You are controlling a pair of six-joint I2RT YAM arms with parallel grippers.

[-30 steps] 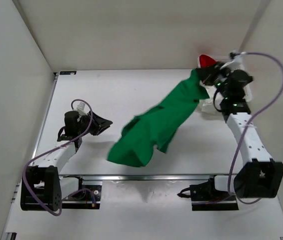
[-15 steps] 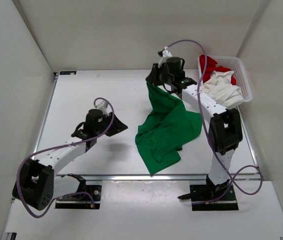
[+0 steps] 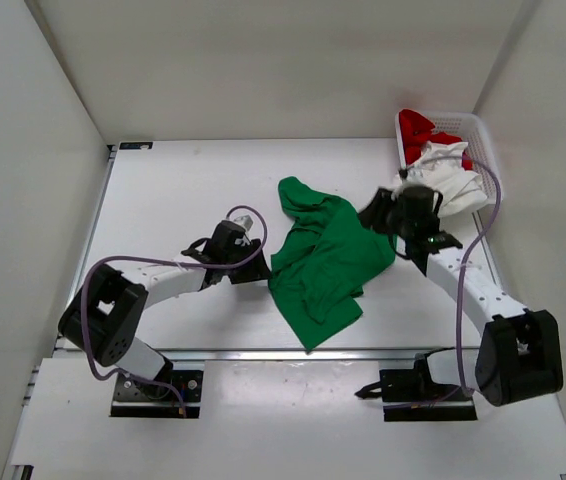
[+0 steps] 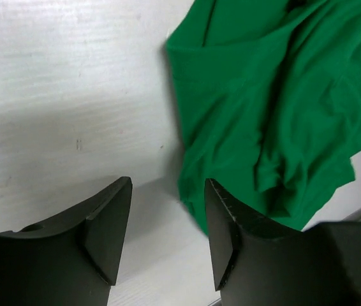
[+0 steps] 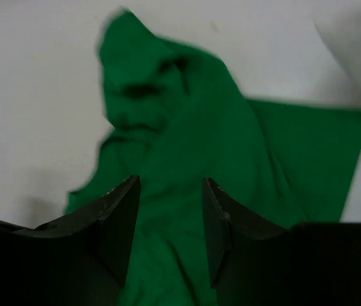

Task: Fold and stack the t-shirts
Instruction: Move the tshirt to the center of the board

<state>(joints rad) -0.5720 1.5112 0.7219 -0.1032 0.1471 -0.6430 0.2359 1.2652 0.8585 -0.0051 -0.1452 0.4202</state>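
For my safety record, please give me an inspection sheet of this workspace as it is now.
surface: white table.
job's things: green shirt crumpled, unfolded, mid-table; white shirt and red shirt in the basket.
clutter: basket, white mesh, far right corner.
grippers: left gripper open, at green shirt's edge; right gripper open above it; both empty.
cables: purple cables loop along both arms.
surroundings: white walls on three sides.

Nothing to read out here, folks: not a letter, number, logo or sign is legible in any view. The green t-shirt (image 3: 328, 262) shows only plain cloth on the side facing up. The white mesh basket (image 3: 486, 140) and the table (image 3: 163, 195) carry no mark that can be made out.
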